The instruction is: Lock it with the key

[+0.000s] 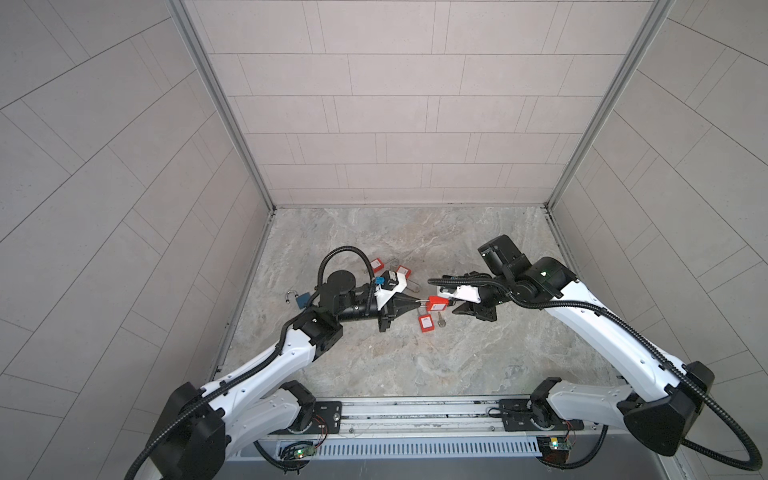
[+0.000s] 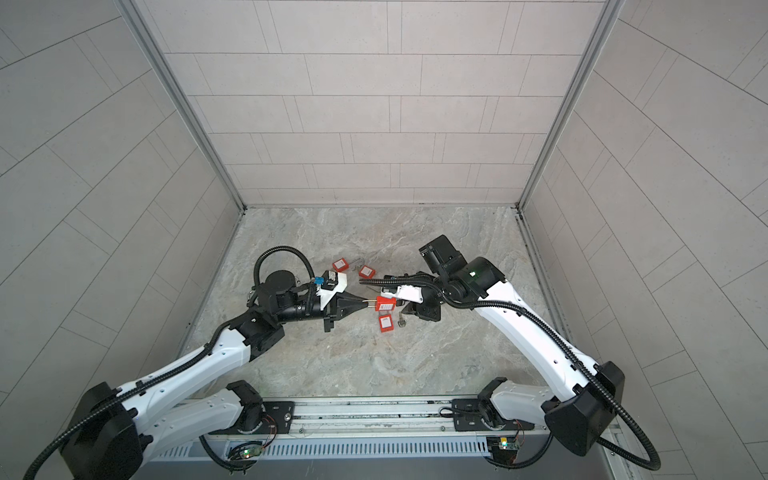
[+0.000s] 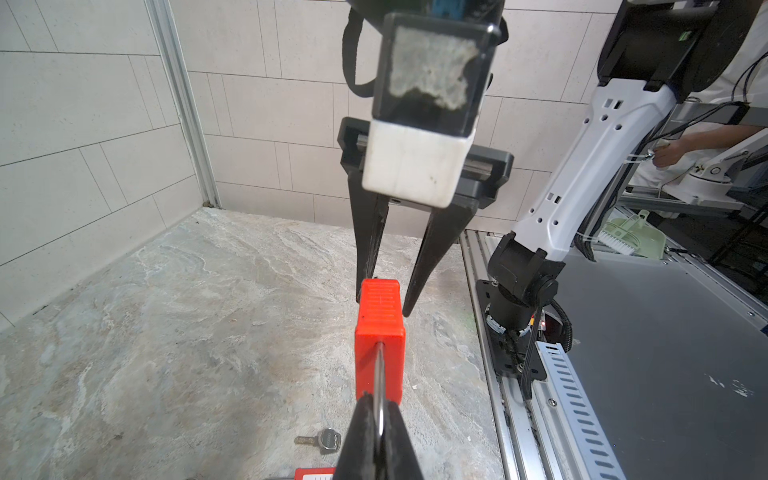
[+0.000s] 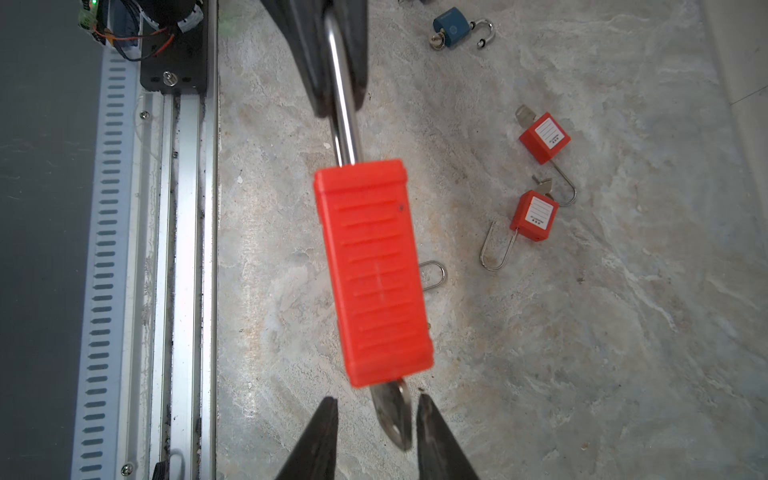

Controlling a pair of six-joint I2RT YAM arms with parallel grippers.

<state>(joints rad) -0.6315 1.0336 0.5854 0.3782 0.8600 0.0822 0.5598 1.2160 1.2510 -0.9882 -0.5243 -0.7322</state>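
Over the marbled table (image 1: 415, 365), mid-scene, we hold the red padlock (image 4: 374, 274) aloft by its shackle (image 4: 343, 104) in the clamped left gripper (image 1: 417, 306), so its key (image 4: 392, 415) faces the right gripper (image 4: 376, 399), whose part-open jaws straddle the key head without pinching it.

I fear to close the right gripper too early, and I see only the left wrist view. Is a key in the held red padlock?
Observer: Yes, the right wrist view shows a key in the base of the red padlock.
Operator: Does the right gripper hold it?
Observer: No, the key stands between the open fingers of the right gripper, not gripped.
Operator: Any lock outside my view?
Observer: A blue padlock, shackle open, lies on the table.
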